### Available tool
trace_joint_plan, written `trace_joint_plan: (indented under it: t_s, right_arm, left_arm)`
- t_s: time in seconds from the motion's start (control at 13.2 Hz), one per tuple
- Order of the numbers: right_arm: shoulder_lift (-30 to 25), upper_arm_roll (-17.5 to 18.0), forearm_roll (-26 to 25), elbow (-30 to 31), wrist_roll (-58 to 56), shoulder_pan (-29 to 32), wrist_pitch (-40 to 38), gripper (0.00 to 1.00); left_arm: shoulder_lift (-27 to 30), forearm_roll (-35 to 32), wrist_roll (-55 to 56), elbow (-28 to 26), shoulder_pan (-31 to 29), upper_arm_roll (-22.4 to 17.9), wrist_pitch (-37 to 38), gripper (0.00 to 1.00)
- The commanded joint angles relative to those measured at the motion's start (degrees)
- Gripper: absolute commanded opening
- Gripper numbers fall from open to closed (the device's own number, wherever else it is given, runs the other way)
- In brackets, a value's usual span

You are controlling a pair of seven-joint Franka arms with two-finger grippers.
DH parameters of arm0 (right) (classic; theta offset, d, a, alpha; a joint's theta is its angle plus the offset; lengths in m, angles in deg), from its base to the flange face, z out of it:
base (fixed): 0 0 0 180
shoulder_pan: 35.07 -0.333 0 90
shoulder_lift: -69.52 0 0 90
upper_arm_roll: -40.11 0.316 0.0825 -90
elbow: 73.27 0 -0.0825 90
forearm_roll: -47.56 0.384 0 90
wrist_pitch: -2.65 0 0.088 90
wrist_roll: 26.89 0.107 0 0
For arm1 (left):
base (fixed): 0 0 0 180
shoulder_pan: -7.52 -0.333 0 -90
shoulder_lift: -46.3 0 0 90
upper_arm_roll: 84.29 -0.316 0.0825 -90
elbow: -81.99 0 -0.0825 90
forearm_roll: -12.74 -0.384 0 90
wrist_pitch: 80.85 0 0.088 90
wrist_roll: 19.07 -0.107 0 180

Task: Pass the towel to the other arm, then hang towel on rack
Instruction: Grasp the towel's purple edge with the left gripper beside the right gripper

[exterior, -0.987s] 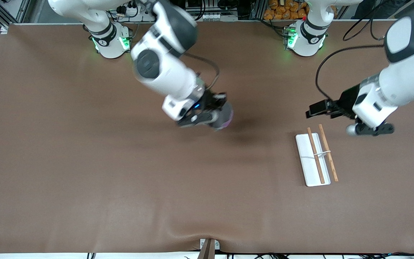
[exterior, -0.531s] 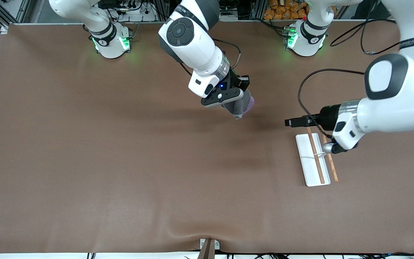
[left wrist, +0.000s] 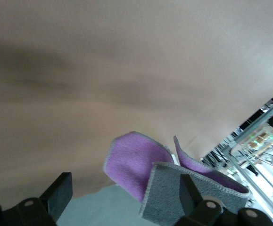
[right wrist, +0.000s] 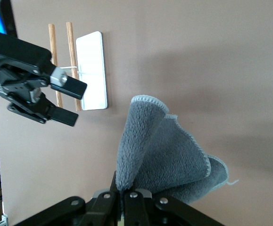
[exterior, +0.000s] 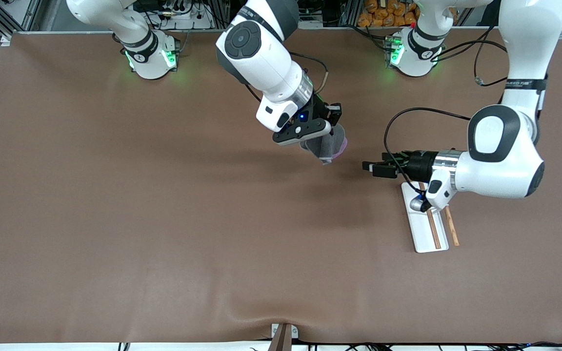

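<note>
My right gripper [exterior: 316, 139] is shut on the towel [exterior: 331, 146] and holds it hanging over the middle of the table. In the right wrist view the grey cloth [right wrist: 164, 155] rises from the shut jaws of the right gripper [right wrist: 125, 192]. My left gripper [exterior: 370, 167] is open, tilted and pointed at the towel, a short gap from it. The left wrist view shows the towel's purple face [left wrist: 134, 165] ahead of the open left gripper [left wrist: 124, 197]. The white rack [exterior: 425, 236] with two wooden rods lies under the left wrist. It also shows in the right wrist view [right wrist: 91, 70].
A brown mat [exterior: 164, 219] covers the whole table. A small clamp [exterior: 283, 335] sits at the table edge nearest the front camera. A black cable [exterior: 398, 122] loops from the left wrist over the table. Both arm bases stand along the edge farthest from the front camera.
The left arm has swung in from the table's end, over the rack, bringing its open gripper close to the towel. The right gripper carried the towel toward the left arm, then held nearly still.
</note>
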Motion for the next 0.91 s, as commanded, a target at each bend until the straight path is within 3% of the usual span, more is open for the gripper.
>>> trace_joint_plan:
  t_s: [0.0,0.3,0.53,0.83]
  right_arm:
    - [0.58,-0.72,-0.79,-0.76,1.84,-0.88,0.53,0.00]
    - [0.58,-0.72,-0.88,-0.76,1.84,-0.88,0.71,0.00]
    - [0.58,-0.72,-1.14,-0.76,1.84,-0.96,0.71,0.00]
    - [0.49,-0.72,-1.23,-0.76,1.84,-0.96,0.71,0.00]
  left_arm:
    - [-0.58,5.93,1.27,-1.31,0.45,-0.01,0.30,1.00]
    - [-2.43,11.04,-0.21,-2.53,0.98,2.18,0.39,1.00]
    - [-2.35,14.38,-9.51,-5.78,0.80,2.45,0.39,1.00]
    - [-2.17,16.57,-15.33,-7.72,0.36,2.45,0.47,0.89]
